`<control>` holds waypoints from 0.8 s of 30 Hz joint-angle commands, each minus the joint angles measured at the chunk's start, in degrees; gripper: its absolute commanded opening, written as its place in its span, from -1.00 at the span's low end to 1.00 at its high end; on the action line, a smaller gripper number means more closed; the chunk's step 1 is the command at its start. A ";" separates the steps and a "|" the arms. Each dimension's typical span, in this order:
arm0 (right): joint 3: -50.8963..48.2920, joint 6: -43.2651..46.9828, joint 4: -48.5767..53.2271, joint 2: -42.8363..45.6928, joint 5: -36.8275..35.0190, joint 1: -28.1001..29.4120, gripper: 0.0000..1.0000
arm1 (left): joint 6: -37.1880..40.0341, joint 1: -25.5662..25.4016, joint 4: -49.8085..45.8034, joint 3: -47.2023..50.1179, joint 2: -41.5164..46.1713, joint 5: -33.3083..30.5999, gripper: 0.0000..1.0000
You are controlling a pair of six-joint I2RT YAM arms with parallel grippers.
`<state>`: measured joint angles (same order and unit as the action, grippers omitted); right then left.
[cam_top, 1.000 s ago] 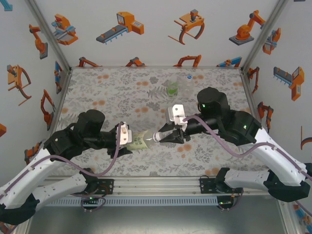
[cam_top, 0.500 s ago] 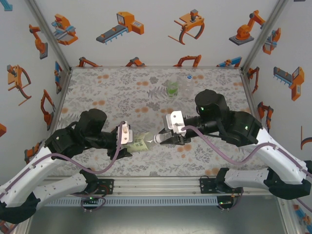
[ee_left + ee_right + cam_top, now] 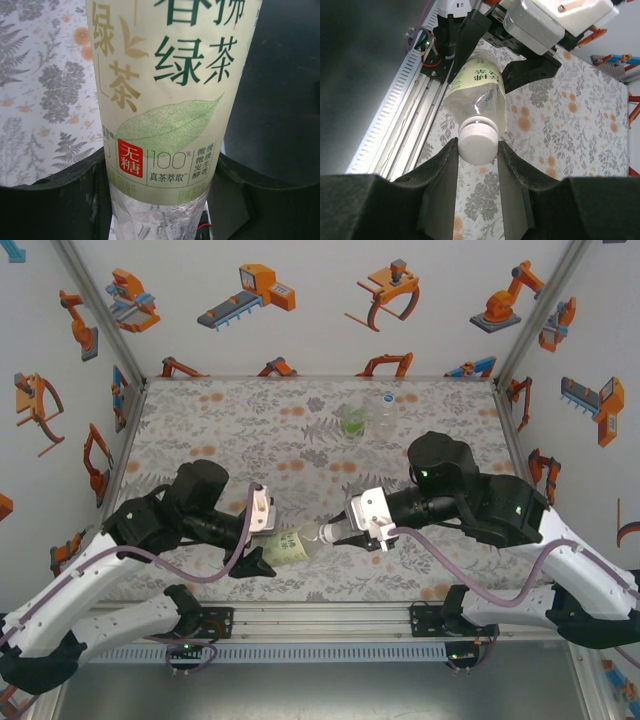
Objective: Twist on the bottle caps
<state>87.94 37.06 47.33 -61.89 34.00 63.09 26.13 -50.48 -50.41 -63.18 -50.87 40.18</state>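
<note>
The bottle (image 3: 477, 95) is clear glossy plastic, its pale label (image 3: 170, 100) smooth. Its cap (image 3: 478, 141) is white plastic. The right gripper (image 3: 478, 152) looks matt black plastic. The worktop (image 3: 220, 420) has a matt floral covering, and the near rail (image 3: 320, 625) is bare metal.

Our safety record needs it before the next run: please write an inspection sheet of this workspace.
Surface: floral table cloth, flat, no spills seen.
Job's things: tea bottle held sideways between the arms, white cap on its neck; green bottle and colourless bottle upright at the far edge.
Clutter: nothing seen.
Grippers: left gripper shut on the tea bottle; right gripper shut on the cap.
Cables: left purple cable and right purple cable loop along their arms, clear of the bottles.
Surroundings: walls with orange robot pictures; metal rail at the near edge.
</note>
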 commanded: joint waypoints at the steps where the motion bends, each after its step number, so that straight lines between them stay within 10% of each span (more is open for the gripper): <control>1: 0.25 2.40 1.51 -1.12 2.71 0.89 -1.00 | -1.61 0.47 4.29 -2.81 -1.14 7.01 -1.00; 13: -5.54 -21.98 -7.30 -0.71 0.77 0.97 -1.00 | 1.29 0.39 3.45 -3.71 0.30 -3.07 -1.00; 24: -12.28 -53.91 -16.42 1.30 -14.92 1.42 -1.00 | 1.67 0.35 5.19 -3.10 0.23 -7.65 -1.00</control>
<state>77.28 -2.85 33.10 -58.48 23.53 63.26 27.77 -50.22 -54.15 -63.88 -50.48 32.97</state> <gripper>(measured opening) 0.348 0.586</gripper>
